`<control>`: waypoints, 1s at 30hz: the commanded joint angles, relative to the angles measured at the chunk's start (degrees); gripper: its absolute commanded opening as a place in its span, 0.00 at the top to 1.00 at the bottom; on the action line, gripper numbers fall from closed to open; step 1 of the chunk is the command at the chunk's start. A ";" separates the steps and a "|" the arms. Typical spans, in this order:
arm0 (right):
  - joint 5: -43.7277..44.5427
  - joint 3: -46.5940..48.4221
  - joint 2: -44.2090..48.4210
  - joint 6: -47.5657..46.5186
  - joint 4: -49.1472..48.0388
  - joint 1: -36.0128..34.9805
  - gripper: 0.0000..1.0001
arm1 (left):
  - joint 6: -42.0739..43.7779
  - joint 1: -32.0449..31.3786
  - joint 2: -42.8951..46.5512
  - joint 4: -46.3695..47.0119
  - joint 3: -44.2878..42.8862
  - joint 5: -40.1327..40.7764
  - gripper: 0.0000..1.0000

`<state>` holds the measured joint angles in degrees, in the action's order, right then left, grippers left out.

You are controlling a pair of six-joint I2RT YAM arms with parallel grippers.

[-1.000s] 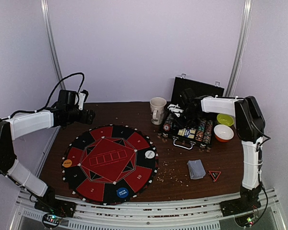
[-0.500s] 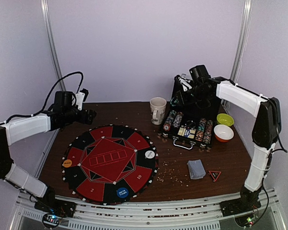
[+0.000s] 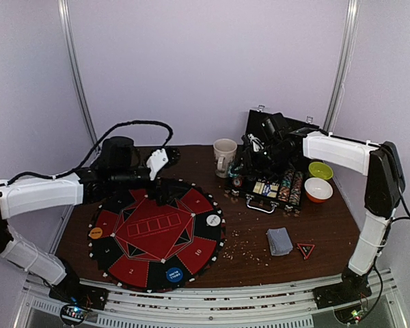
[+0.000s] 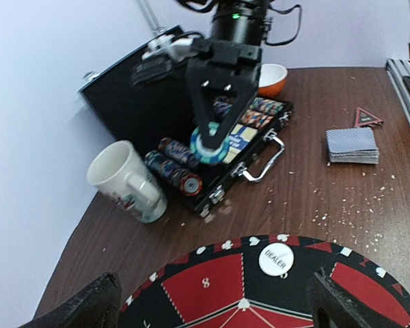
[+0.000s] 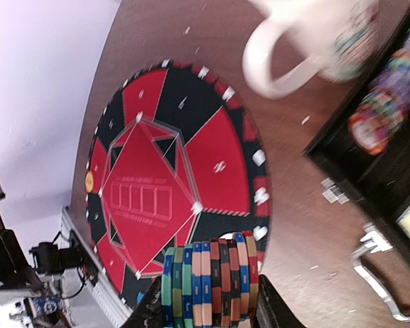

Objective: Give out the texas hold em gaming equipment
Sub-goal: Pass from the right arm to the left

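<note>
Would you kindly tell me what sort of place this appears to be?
Likely a robotics lab booth staged for poker: plain pale walls, two robot arms at a wooden table, a round red-and-black poker mat and an open case of poker chips.

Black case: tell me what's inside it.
The case holds rows of striped chips. The right end effector, shut on a chip stack, hangs in front and hides part of the middle.

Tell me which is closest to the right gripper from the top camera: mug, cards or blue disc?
From the right gripper:
1. Mug, just beside it, left.
2. Cards, toward the front, right.
3. Blue disc, front edge of the mat.
</note>
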<state>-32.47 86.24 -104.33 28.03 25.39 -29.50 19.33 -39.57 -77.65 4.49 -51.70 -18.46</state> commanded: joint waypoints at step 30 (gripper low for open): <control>-12.49 -7.90 -1.51 7.48 -16.57 -6.41 1.00 | 5.88 -9.73 -30.37 -0.98 -24.09 7.30 0.45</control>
<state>-43.16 77.49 -105.19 35.35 10.68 -35.68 25.47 -49.15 -106.91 2.39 -73.80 -12.56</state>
